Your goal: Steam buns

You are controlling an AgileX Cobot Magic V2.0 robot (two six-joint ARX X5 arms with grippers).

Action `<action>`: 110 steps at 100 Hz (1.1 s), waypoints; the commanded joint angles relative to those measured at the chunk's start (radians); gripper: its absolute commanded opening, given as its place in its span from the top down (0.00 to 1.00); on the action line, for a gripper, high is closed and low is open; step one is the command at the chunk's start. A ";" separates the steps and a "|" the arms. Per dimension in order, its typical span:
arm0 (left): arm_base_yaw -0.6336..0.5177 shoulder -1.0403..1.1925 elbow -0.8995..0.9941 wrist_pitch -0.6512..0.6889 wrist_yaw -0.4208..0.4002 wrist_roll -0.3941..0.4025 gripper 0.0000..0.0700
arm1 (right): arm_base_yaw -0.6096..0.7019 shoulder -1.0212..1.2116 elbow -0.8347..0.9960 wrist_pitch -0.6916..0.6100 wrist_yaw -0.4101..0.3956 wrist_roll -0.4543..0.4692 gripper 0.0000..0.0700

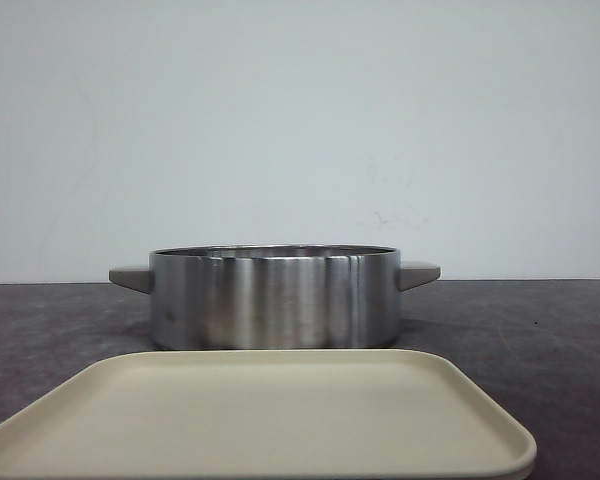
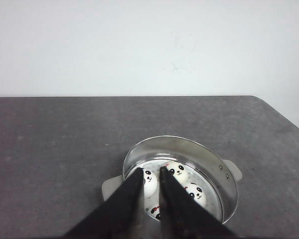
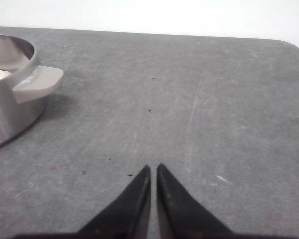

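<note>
The left gripper (image 2: 150, 173) hung above the steel pot (image 2: 182, 174), its fingers slightly parted and empty, while the right gripper (image 3: 153, 169) was nearly pressed together over bare table (image 3: 189, 89) beside the pot's handle (image 3: 37, 82). The buns (image 2: 182, 184), apparently four though partly hidden, lay inside the pot. A low left-arm move risked snagging the rim; the cream tray (image 1: 260, 420) before the pot stood empty.

White buns (image 2: 178, 170) with black panda faces, brushed silver steamer pot (image 1: 274, 297) with grey-beige handles, cream tray (image 1: 260, 415), dark grey speckled counter (image 3: 189, 99), black end effector fingers (image 3: 134, 204), off-white wall (image 1: 300, 120)
</note>
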 commanded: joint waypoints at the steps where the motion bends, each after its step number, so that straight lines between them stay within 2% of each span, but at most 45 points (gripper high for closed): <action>1: -0.005 0.002 0.010 0.011 -0.003 -0.005 0.98 | 0.000 -0.001 -0.006 0.009 0.001 -0.005 0.98; 68: -0.005 0.002 0.010 0.011 -0.003 -0.005 0.98 | 0.000 -0.001 -0.006 0.009 0.000 -0.005 0.98; 86: -0.004 -0.006 0.010 -0.018 -0.003 0.126 0.98 | 0.000 -0.001 -0.006 0.009 0.000 -0.005 0.98; 99: 0.013 -0.031 0.010 -0.043 -0.003 0.126 0.98 | 0.000 -0.001 -0.006 0.009 0.000 -0.005 0.98; 110: 0.077 -0.071 -0.020 -0.040 0.020 0.112 0.98 | 0.000 -0.001 -0.006 0.009 0.000 -0.005 0.98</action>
